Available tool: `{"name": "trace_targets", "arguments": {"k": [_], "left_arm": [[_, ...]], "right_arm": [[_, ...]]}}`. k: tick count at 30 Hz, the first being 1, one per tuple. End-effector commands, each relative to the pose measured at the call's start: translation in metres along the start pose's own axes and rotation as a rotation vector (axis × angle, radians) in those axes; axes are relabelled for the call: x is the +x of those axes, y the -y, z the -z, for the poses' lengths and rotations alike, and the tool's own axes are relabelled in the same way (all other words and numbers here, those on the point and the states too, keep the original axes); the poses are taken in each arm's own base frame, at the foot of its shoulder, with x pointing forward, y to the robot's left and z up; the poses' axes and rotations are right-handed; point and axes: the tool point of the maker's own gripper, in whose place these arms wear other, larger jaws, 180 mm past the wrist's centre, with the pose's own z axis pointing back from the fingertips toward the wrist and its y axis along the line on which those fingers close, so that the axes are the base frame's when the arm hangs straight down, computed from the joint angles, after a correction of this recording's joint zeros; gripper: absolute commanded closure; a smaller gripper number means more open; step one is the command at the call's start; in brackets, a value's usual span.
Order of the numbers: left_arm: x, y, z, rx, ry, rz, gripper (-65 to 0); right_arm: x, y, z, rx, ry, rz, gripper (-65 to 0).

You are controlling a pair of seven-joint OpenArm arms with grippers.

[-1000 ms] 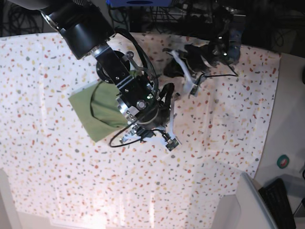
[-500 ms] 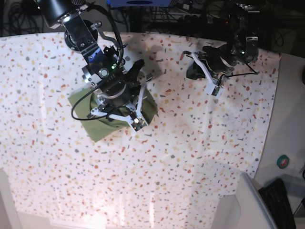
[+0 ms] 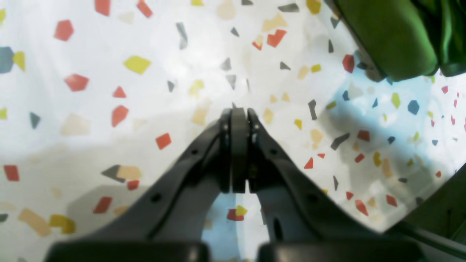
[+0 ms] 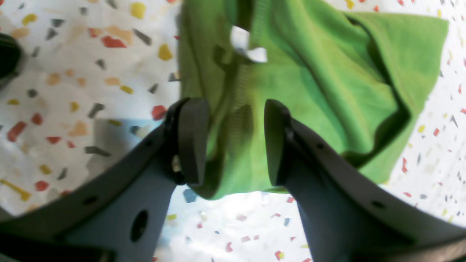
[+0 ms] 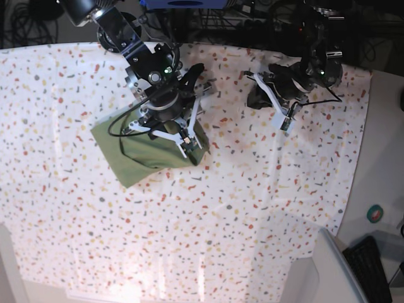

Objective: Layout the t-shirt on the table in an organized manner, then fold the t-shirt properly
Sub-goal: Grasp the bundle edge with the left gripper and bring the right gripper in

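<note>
The olive-green t-shirt (image 5: 136, 154) lies rumpled in an irregular shape on the speckled table (image 5: 252, 208), left of centre. In the right wrist view the t-shirt (image 4: 309, 83) shows its white tag (image 4: 249, 49) at the collar. My right gripper (image 4: 235, 142) is open, with its fingers (image 4: 193, 142) on either side of the shirt's near edge, holding nothing. In the base view the right gripper (image 5: 183, 140) hangs over the shirt's right end. My left gripper (image 3: 238, 112) is shut and empty above bare table (image 3: 109, 54), at the back right (image 5: 284, 121), well away from the shirt.
A plain grey-white surface (image 5: 385, 158) borders the table on the right and carries a teal round object (image 5: 375, 213). A grey bin corner (image 5: 328, 265) and a dark keyboard (image 5: 369, 268) sit at the front right. A blurred green shape (image 3: 389, 43) fills the left wrist view's top right corner.
My right arm has swung from the shirt's right side back over the shirt and up toward the table's rear. My left arm has drawn back to the right.
</note>
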Motion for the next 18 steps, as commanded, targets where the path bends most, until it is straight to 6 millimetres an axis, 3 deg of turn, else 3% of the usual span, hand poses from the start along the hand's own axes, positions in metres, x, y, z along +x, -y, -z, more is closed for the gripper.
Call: {"name": "trace_targets", "arguments": {"k": [1,12,14,17,18], "left_arm": [[0.009,-0.002,-0.003,-0.005,0.032,0.008,0.0],[0.009,-0.003,-0.004,-0.002,0.031,0.010,0.0],[0.009,-0.003,-0.004,0.000,0.031,0.012,0.0],[0.009,-0.003,-0.004,0.000,0.030,0.013,0.0],[0.009,-0.003,-0.004,0.000,0.030,0.013,0.0]], "right_arm": [[0.013,0.002,-0.002,-0.011,0.040,0.011,-25.1],[0.002,0.005,0.010,-0.021,-0.004,-0.004,-24.0],[0.002,0.005,0.010,-0.021,-0.004,-0.004,-18.6],[0.002,0.005,0.010,-0.021,-0.004,-0.004,0.0],[0.002,0.005,0.010,-0.021,-0.004,-0.004,0.0]]}}
